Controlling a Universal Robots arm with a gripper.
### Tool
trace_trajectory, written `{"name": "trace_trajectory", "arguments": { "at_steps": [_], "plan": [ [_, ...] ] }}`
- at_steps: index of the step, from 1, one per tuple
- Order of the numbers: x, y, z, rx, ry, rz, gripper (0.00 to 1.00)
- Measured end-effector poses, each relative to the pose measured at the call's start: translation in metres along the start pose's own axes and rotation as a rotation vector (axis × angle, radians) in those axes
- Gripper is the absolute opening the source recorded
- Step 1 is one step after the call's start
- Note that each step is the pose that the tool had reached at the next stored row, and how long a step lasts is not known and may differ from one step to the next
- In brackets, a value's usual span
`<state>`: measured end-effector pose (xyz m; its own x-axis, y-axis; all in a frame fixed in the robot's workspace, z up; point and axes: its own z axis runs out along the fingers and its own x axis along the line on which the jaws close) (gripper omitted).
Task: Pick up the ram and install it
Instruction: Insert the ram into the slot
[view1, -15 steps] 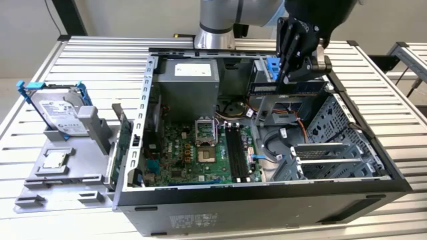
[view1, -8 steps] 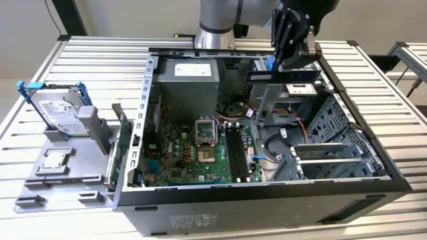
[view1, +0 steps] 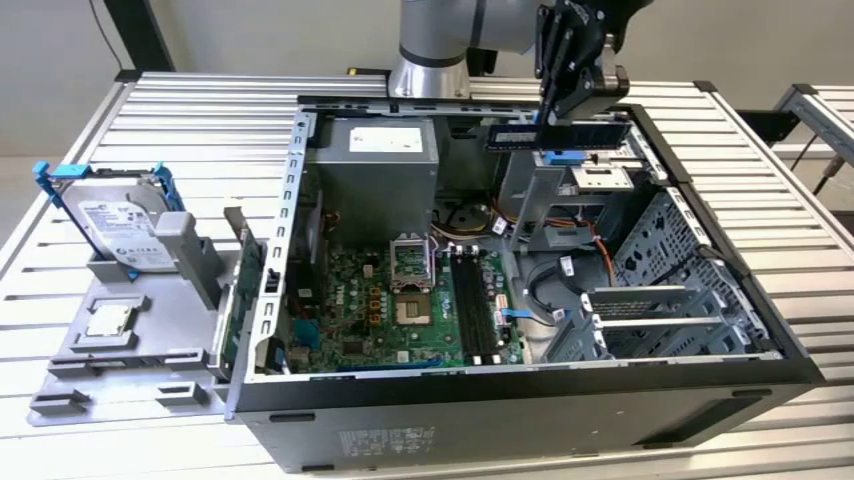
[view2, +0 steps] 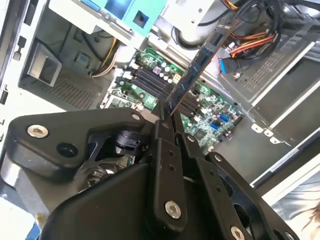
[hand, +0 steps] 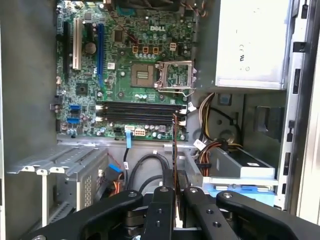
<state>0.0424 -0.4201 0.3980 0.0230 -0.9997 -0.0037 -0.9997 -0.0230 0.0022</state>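
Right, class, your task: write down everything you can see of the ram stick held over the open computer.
The ram is a long, thin, narrow circuit-board stick, dark blue-green with small dark chips. The gripper is shut on it near its middle, holding it in the air, long side roughly level in the exterior view, above the open computer case. Nothing else touches it. In the first wrist view it shows edge-on, apart from the motherboard's memory slots.

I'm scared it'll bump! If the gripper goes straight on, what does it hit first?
Probably the metal drive cage under the ram that the gripper holds; depth is unclear.
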Motion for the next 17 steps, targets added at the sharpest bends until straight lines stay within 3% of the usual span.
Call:
{"name": "trace_trajectory", "arguments": {
  "at_steps": [17],
  "plan": [
    [0.0013, 0.0021, 0.0, 0.0006, -0.0016, 0.0, 0.0]
  ]
}}
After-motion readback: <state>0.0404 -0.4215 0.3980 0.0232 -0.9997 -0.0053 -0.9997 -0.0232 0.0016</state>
